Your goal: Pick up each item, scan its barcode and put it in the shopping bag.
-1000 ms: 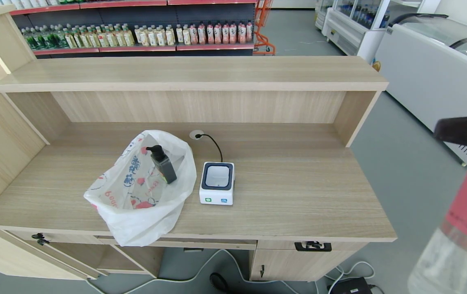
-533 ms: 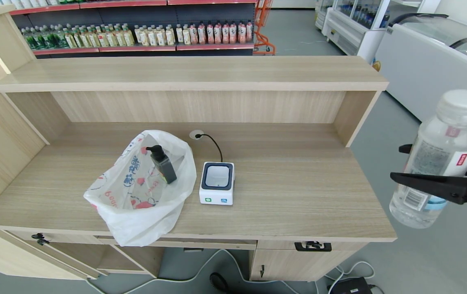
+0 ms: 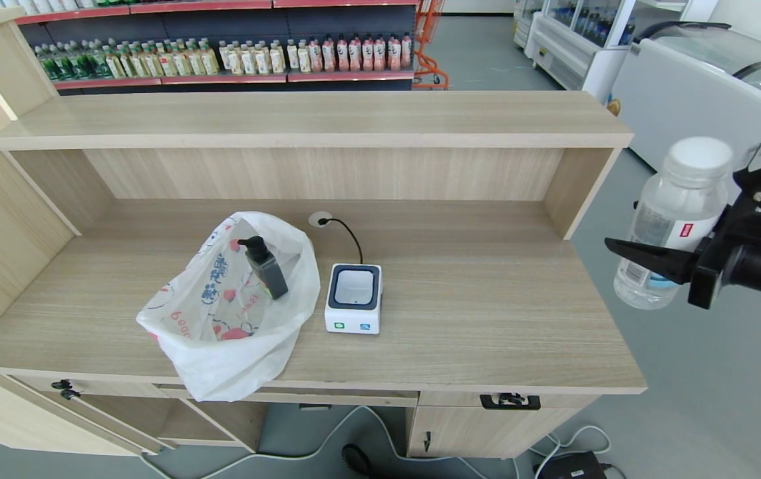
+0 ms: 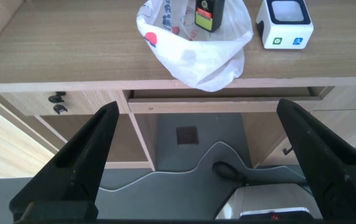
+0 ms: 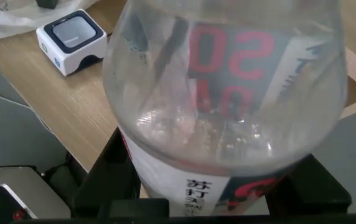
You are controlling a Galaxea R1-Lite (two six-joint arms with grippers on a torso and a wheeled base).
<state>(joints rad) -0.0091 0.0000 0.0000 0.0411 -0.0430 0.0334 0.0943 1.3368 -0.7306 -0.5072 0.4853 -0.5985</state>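
My right gripper [image 3: 676, 256] is shut on a clear water bottle [image 3: 670, 223] with a white cap and a red-and-white label, held nearly upright in the air off the counter's right end; the same water bottle [image 5: 228, 106] sits close before the right wrist camera. On the wooden counter [image 3: 487, 299] lies a white shopping bag [image 3: 227, 313] with a dark pump bottle [image 3: 266, 267] leaning inside it. A white barcode scanner [image 3: 353, 297] stands just right of the bag. My left gripper [image 4: 203, 155] hangs open, above counter height in front of the counter's edge, nothing between its fingers.
A raised shelf [image 3: 307, 120] runs along the counter's back and walls close both sides. The scanner's black cable [image 3: 347, 236] leads to a hole in the counter. Store shelves of drinks [image 3: 221, 56] stand behind; chest freezers [image 3: 700, 100] at the right.
My right gripper has swung the water bottle from the near right corner into an upright hold, then carried it lower and slightly farther from the camera. Bag, pump bottle and scanner are unmoved.
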